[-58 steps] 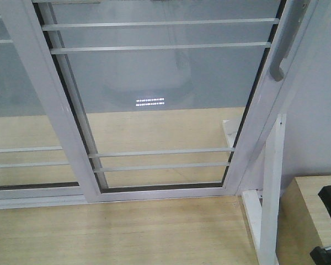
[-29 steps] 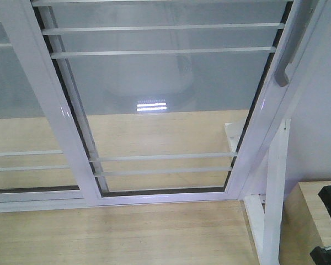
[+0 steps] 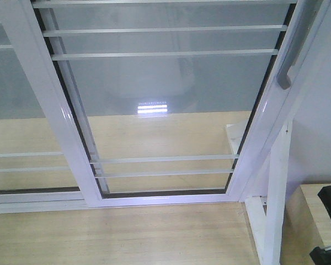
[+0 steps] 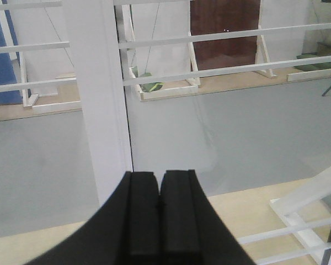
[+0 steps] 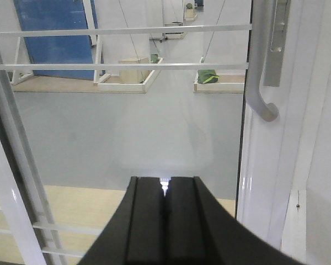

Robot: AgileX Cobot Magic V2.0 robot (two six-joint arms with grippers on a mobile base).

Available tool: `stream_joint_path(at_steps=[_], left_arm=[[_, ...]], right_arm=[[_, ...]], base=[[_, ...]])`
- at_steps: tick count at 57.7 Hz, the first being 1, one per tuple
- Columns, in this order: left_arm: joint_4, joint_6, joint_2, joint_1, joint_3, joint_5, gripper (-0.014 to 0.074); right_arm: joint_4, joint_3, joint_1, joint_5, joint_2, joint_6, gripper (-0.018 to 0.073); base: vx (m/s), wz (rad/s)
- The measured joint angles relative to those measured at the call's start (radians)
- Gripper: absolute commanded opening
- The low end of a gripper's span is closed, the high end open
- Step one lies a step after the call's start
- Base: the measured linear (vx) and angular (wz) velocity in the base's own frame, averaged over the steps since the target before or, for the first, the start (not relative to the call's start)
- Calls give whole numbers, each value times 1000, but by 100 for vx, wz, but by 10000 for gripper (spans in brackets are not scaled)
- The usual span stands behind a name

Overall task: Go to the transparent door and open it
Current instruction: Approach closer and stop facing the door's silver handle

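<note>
Right pincer [image 5: 164, 185] has its jaws all but pressed together and grips nothing. It sits low and left of the handle [image 5: 259, 83], well apart from it, facing the glass. Left pincer [image 4: 159, 176] is likewise closed and empty, further left of the handle, before a white frame upright. The door [image 3: 165, 99] carries the handle on its right edge and looks closed.

Risks, as I judge them: a closed pincer cannot hook the smooth, curved handle and may skid off it. Rolling in too far could knock the glass. The post [image 3: 276, 187] below the handle could snag the right arm.

Counts: two pincers, one door, one handle, one handle-less panel [image 3: 16, 110] left of it, one post.
</note>
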State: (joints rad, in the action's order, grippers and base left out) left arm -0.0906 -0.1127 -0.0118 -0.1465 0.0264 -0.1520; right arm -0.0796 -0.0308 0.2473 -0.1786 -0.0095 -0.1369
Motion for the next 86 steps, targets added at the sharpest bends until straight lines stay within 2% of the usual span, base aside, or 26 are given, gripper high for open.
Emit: stream_joint_path(at_steps=[45, 49, 57, 63, 67, 73, 86], left_arm=[[0, 0, 0, 0, 0, 8, -6], [0, 0, 0, 0, 0, 51, -6], [0, 6, 0, 0, 0, 242, -6], [0, 8, 4, 0, -9, 307, -6], [-1, 8, 51, 0, -56, 307, -6], [-1, 8, 192, 0, -155, 320, -6], [-1, 8, 698, 0, -427, 368, -6]], right_arm=[[-6, 0, 0, 15, 0, 8, 0], [-17, 0, 0, 72, 0, 22, 0], [-21, 0, 0, 269, 0, 70, 0], [29, 13, 0, 310, 3, 108, 0], [92, 61, 0, 290, 33, 137, 0], [179, 185, -1, 283, 141, 239, 0], [361, 476, -1, 307, 548, 438, 0]], base=[[0, 0], [0, 0], [0, 0], [0, 0], [0, 0], [0, 0], [0, 0]])
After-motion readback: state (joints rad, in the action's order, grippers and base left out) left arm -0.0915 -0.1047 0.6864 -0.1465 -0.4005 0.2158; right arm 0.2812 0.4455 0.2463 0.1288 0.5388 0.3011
